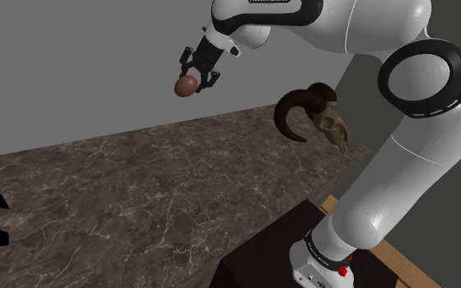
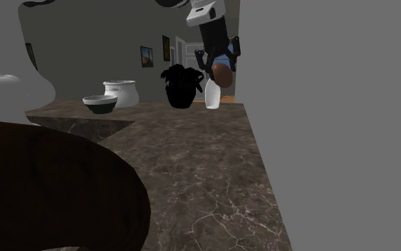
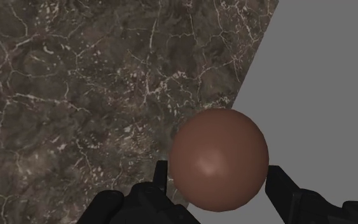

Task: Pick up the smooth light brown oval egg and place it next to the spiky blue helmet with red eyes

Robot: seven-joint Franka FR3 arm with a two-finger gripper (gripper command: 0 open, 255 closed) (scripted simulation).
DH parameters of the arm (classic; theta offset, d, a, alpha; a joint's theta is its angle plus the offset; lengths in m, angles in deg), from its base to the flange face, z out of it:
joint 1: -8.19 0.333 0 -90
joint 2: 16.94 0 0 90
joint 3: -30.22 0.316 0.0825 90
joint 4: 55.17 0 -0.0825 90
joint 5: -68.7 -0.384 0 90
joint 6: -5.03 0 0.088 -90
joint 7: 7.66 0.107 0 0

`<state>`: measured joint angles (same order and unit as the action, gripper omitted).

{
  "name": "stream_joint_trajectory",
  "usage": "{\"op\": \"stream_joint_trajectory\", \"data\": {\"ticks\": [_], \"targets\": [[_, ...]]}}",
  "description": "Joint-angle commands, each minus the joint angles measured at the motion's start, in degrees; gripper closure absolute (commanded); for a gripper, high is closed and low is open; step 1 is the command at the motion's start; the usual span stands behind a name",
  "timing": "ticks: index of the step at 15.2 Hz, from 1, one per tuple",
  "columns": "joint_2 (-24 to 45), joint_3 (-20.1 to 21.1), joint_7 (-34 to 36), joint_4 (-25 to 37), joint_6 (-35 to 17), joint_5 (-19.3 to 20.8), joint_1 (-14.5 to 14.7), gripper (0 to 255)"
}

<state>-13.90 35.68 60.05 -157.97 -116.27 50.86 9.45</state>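
Smooth brown egg (image 3: 219,159), likely light, brittle and slippery, pinched across its widest girth between black gripper (image 1: 192,79) fingers, high above marble counter (image 1: 138,188), near grey wall (image 1: 73,65); gentle pressure advised.

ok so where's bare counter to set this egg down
For the egg: the marble counter is bare across its wide middle, from the near edge up to the far row. Crowded at the far end: bowl, white jar, black plant and white bottle stand side by side. A horned skull shows close by the arm.
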Motion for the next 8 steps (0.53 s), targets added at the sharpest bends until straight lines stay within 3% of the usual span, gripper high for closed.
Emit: {"op": "stream_joint_trajectory", "data": {"ticks": [1, 8], "targets": [[-0.24, -0.04, 0.42, 1.22, 1.41, 0.21, -0.04, 255], [-0.22, -0.17, 1.93, 6.54, 6.55, 0.95, -0.15, 255]]}}
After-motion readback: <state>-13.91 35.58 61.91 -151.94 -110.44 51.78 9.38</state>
